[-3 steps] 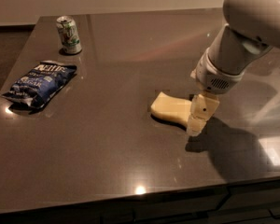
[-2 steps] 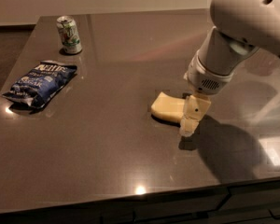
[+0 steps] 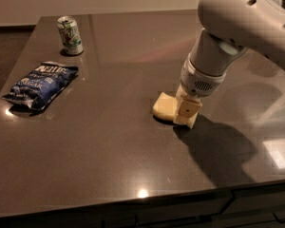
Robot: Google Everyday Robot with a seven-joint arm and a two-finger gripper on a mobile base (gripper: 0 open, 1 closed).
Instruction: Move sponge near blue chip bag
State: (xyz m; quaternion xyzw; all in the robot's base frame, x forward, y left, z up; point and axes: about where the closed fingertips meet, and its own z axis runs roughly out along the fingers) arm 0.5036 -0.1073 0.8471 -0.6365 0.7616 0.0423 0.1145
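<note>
– Gripper [image 3: 186,114]: where is it?
– Low on the table [image 3: 109,146], right of centre, at the right end of the sponge [image 3: 163,107]. It touches the sponge or covers its edge. The arm [image 3: 237,27] comes in above it from the upper right.
– Does it hold the sponge?
– I cannot tell. Its cream body hides that end of the sponge, so whether it is closed on the foam or only set over it does not show.
– And the sponge itself?
– It lies flat on the table with its left part plain to see, and as far as I can judge it is not lifted.
– The bag?
– The bag [image 3: 40,83] lies flat well off to the left, near the table's left edge. A can [image 3: 70,35] stands upright beyond it, toward the far left corner, apart from the bag.
– So which step is this?
– The grasp, I judge. The gripper is at the sponge and the carry is not yet begun, since sponge and bag are well apart.
– What does the next move call for?
– A sure hold first, then a lift just enough to free the sponge from the table, then a long pass leftward across the middle. The sponge should be set down just beside the bag, on its right side, without pushing the bag and keeping away from the can.
</note>
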